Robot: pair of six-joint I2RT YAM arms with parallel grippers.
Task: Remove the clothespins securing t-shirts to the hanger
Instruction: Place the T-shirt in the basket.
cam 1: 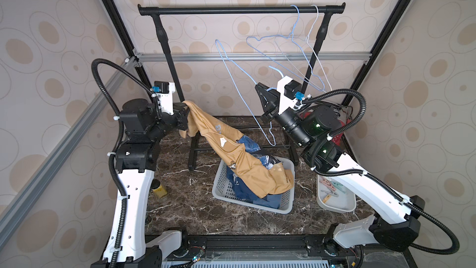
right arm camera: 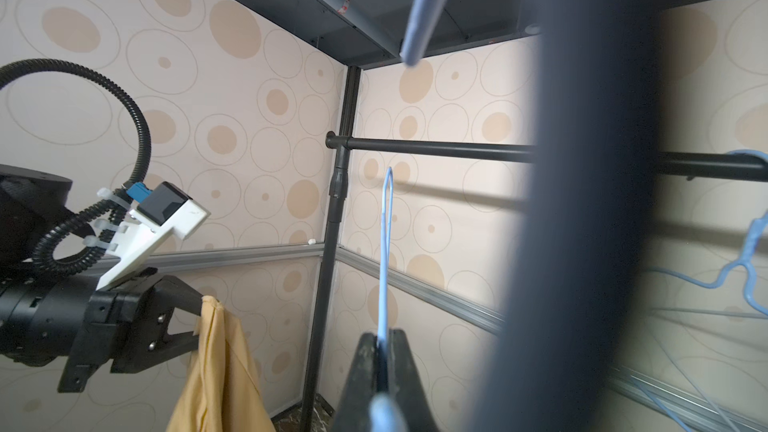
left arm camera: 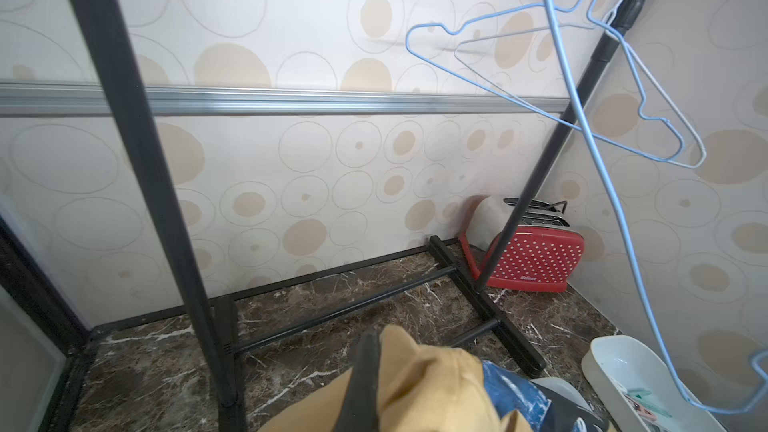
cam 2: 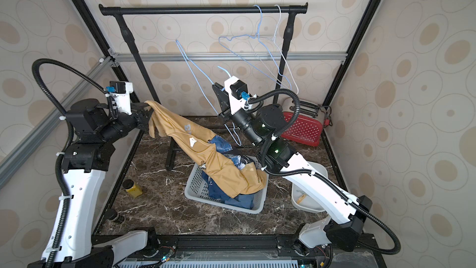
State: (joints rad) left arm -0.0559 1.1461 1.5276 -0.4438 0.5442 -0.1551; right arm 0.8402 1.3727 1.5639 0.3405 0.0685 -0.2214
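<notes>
My left gripper (cam 1: 184, 111) (cam 2: 145, 114) (left arm camera: 380, 347) is shut on a fold of the mustard yellow t-shirt (cam 1: 247, 166) (cam 2: 219, 166) (right arm camera: 216, 367). The shirt is held up at the left, and the rest of it trails down into the grey basket (cam 1: 224, 184). Blue t-shirts (cam 1: 257, 198) (cam 2: 242, 198) lie in the basket under it. My right gripper (cam 1: 263, 117) (right arm camera: 384, 336) is shut on a bare light blue wire hanger (right arm camera: 384, 243) (left arm camera: 598, 151), held off the rack. Several clothespins (cam 1: 332, 185) (left arm camera: 640, 396) lie in the white tray (cam 1: 342, 207). A small white piece (cam 1: 223, 141) sits on the yellow shirt. I cannot tell what it is.
The black garment rack's rod (cam 1: 231, 10) carries a bare blue hanger (cam 1: 296, 19) and a bare white hanger (cam 1: 315, 19) near its right end. A red dotted toaster (cam 2: 301, 127) stands in the back right corner. A yellow jar (cam 1: 159, 188) sits by the left arm.
</notes>
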